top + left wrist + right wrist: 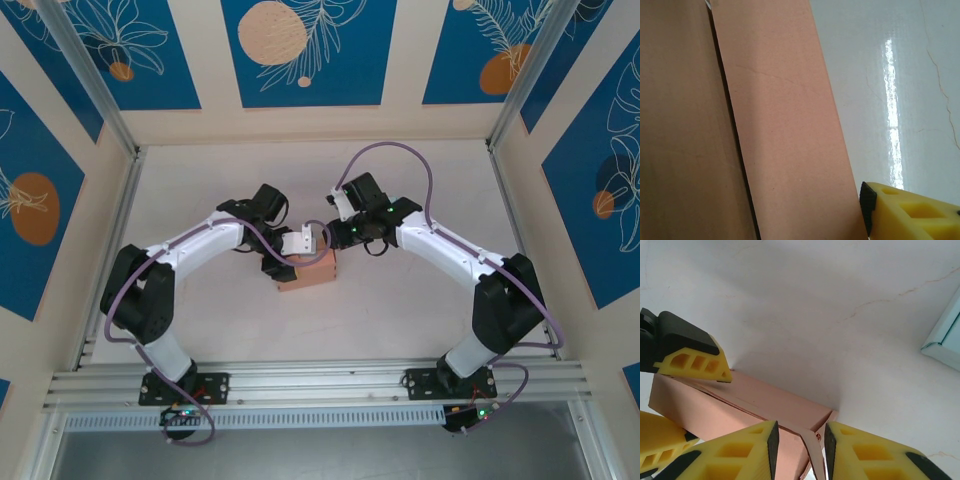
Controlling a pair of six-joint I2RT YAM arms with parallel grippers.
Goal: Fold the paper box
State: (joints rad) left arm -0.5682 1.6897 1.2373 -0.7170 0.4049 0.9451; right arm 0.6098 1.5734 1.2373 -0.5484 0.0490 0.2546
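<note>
So, left side first: the left hand (297,250) is seen clamped over the left end of the paper box (315,272), which is sat around the middle of the counter (420,320), well apart from every edge. The box is taken between its fingers, which are spread fairly wide, and one yellow finger (910,215) is laid with its black pad right against the box's side panel. Over on the right, the right hand (801,435) is seen at the box's right end, fingers only narrowly parted. A loose flap (812,452) is caught standing in that gap, close against one finger but clear of the other, so nothing is actually pinched there.
</note>
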